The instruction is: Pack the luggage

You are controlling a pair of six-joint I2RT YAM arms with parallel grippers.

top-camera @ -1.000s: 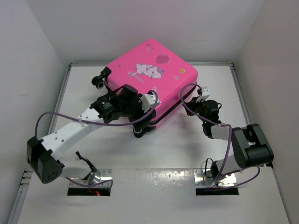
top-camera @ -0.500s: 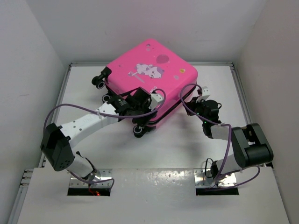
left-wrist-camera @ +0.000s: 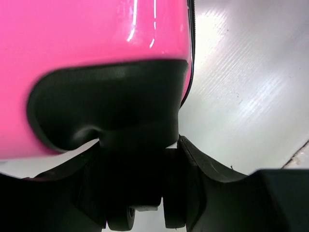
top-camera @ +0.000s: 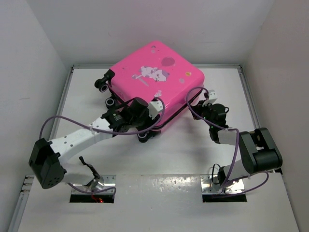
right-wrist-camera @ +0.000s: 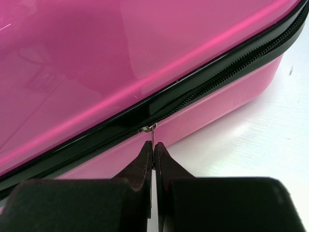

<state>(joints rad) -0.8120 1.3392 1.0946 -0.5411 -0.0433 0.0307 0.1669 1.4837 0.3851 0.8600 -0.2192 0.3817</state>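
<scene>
White ribbed tabletop (top-camera: pixel 193 145) carries glossy, round-cornered pink luggage (top-camera: pixel 154 72).

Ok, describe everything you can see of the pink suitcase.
The luggage is a glossy bright pink hard shell with a white cartoon print on top, a black zipper round the seam and small black wheels. It lies closed and flat, print side up, set diagonally on the white table. The left tool grips its near wheel; the right tool pinches the zipper pull.
</scene>
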